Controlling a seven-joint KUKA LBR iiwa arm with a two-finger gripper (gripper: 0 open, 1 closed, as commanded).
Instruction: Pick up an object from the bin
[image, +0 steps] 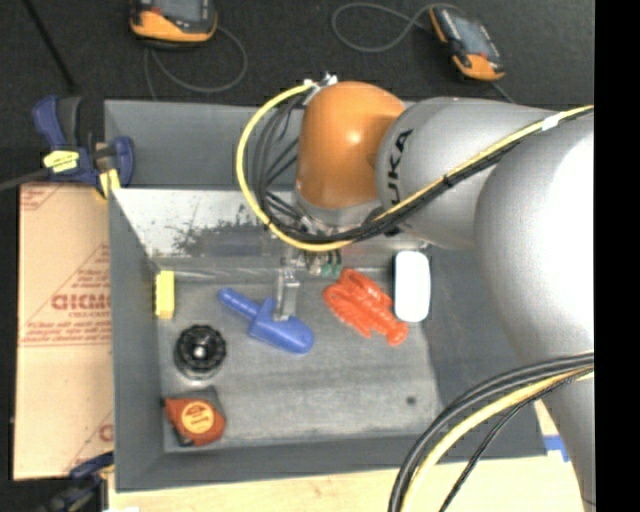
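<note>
The blue plastic piece (270, 325) lies on the floor of the bin (340, 400), about midway between its left and right walls. It has a thin handle-like arm slanting toward the left wall and a thicker rounded body pointing toward the right wall. The claw (288, 295) comes straight down onto it. Its grey tip is at the spot where the thin arm meets the thicker body, either touching the piece or just above it; I cannot tell which. I also cannot tell whether the claw is open or closed, and nothing can be seen held in it.

Above the claw, the arm's orange cover (345, 140) and a loop of yellow and black cables (250, 170) hang over the bin's far wall. The grey arm (480, 170) covers the bin's right side.

Just right of the claw lies a red-orange ridged toy (365, 308), apart from the blue plastic piece. A white oblong thing (411, 286) lies beside the toy, against the right wall. A small yellow block (164, 296) rests against the left wall. Below it is a black round knob (200, 349), and an orange tape measure (197, 420) sits in the near left corner. These three are well apart from the claw.
</note>
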